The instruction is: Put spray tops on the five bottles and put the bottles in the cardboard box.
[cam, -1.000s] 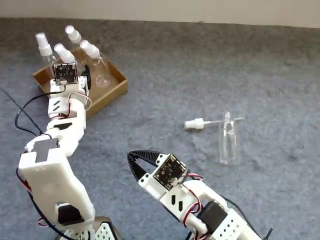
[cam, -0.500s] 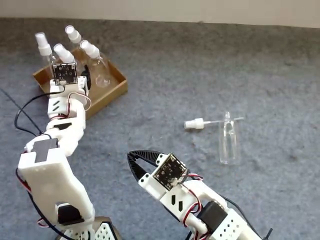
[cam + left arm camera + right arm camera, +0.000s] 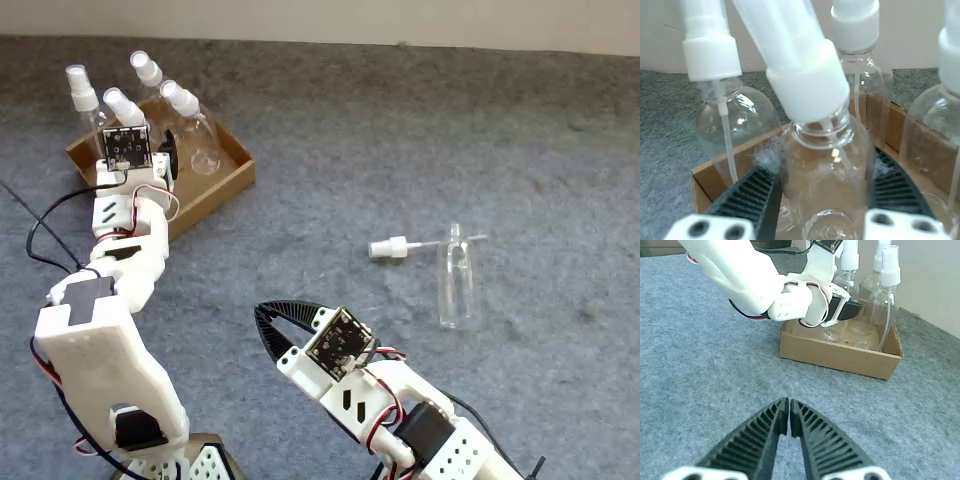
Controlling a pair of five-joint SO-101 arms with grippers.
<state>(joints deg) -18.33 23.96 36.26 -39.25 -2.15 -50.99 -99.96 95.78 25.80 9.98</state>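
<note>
Fifth bottle [image 3: 456, 285] lay beside a spray top [image 3: 390, 248], well apart from my right gripper [image 3: 265, 320]. Left wrist: my left gripper [image 3: 822, 172] pinched a tilted bottle [image 3: 825, 150] in the cardboard box [image 3: 705, 184]. Right wrist: jaws pressed together, box well ahead.

The cardboard box [image 3: 228, 183] sits at the table's [image 3: 400, 120] far left, holding three upright bottles [image 3: 203, 140] and a leaning bottle [image 3: 825, 165] clasped in the left gripper [image 3: 822, 200]. Well to the right, the fifth bottle [image 3: 457, 285] lies flat, with a spray top [image 3: 389, 248] just left of its neck.
</note>
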